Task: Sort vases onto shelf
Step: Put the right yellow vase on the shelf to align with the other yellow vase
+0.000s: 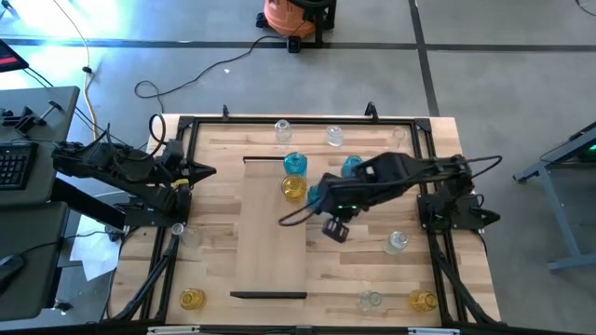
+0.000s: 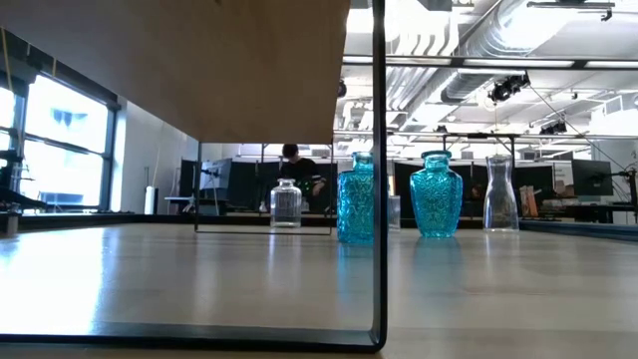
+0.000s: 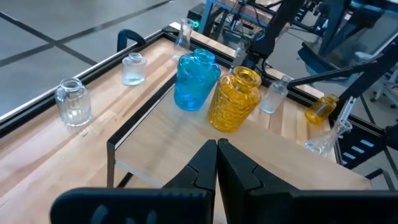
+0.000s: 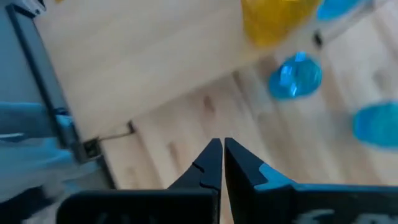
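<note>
Blue vase (image 1: pixel 315 194) half hidden under the right claw (image 1: pixel 321 197), pinched empty like the left claw (image 3: pixel 217 149)

- On my screens the shelf (image 1: pixel 273 233) is pale, smooth wood with thin dark strips at its short ends.
- The table (image 1: pixel 456 279) under it is striped light planking inside a black frame.
- I count three blue vases (image 3: pixel 194 81) with a bumpy textured pattern; in the low view they read as turquoise (image 2: pixel 436 194).
- The yellow vase (image 3: pixel 233 99) beside one of them is amber with a swirled relief.
- The clear vases (image 3: pixel 73 101) carry vertical ribbing.
- Two more yellow vases (image 1: pixel 192 299) sit at the table's near corners.
- The fingers (image 3: pixel 239 177) are matt black.
- Both arms are dark.
- An orange vacuum (image 1: pixel 291 14) stands on the grey floor.
</note>
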